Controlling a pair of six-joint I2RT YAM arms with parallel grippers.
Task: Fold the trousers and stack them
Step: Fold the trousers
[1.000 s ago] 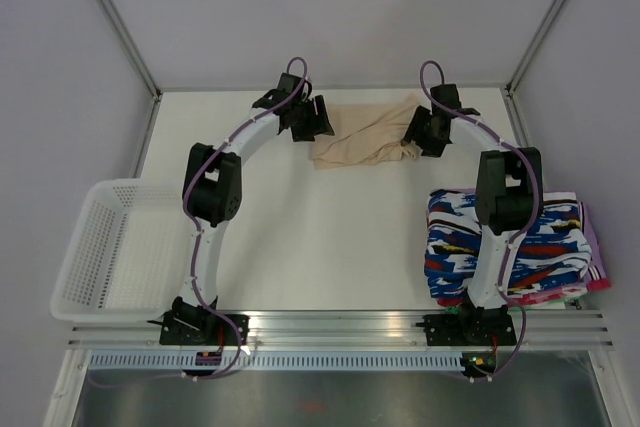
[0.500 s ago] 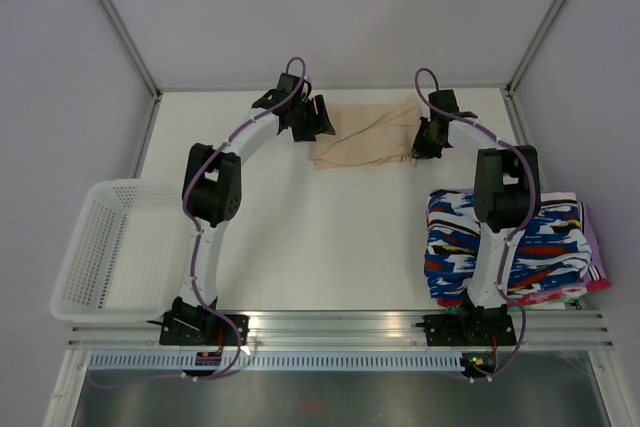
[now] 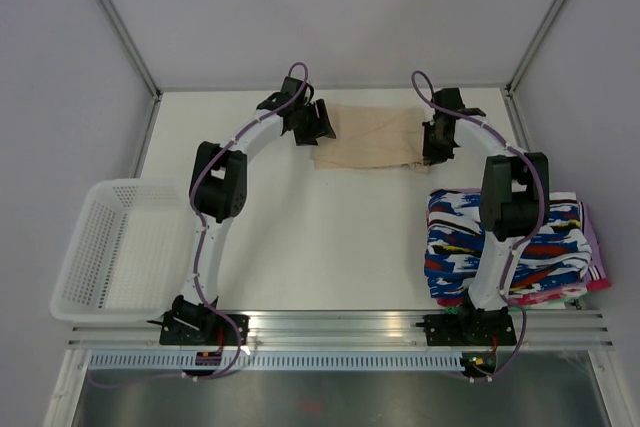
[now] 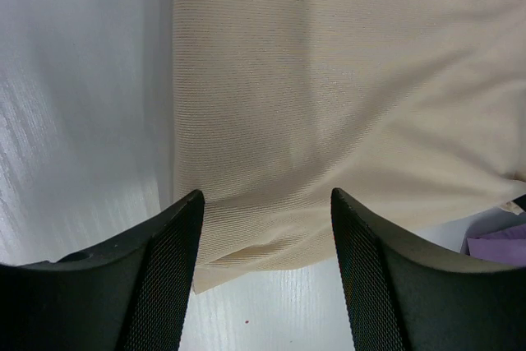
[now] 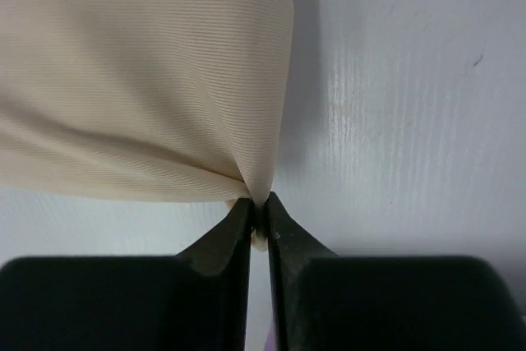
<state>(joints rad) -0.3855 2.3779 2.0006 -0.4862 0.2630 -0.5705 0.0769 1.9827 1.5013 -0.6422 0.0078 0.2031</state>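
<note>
The beige trousers (image 3: pixel 372 139) lie folded flat near the far edge of the table, between the two grippers. My right gripper (image 3: pixel 437 143) is at their right end, shut on a pinched corner of the trousers (image 5: pixel 256 195), with the cloth (image 5: pixel 140 80) pulled taut to the left of it. My left gripper (image 3: pixel 318 129) hovers at the left end, open; its fingers (image 4: pixel 168 269) straddle the near-left corner of the trousers (image 4: pixel 329 121) without gripping it.
A stack of folded patterned garments (image 3: pixel 545 247) lies at the right edge, partly behind my right arm. A white mesh basket (image 3: pixel 105 247) sits on the table's left side. A purple cloth edge (image 4: pixel 497 244) shows at the lower right of the left wrist view.
My right gripper shut on the right corner of the trousers and drew it rightward, smoothing the crumpled cloth flat. My left gripper shifted slightly right and stayed open.
</note>
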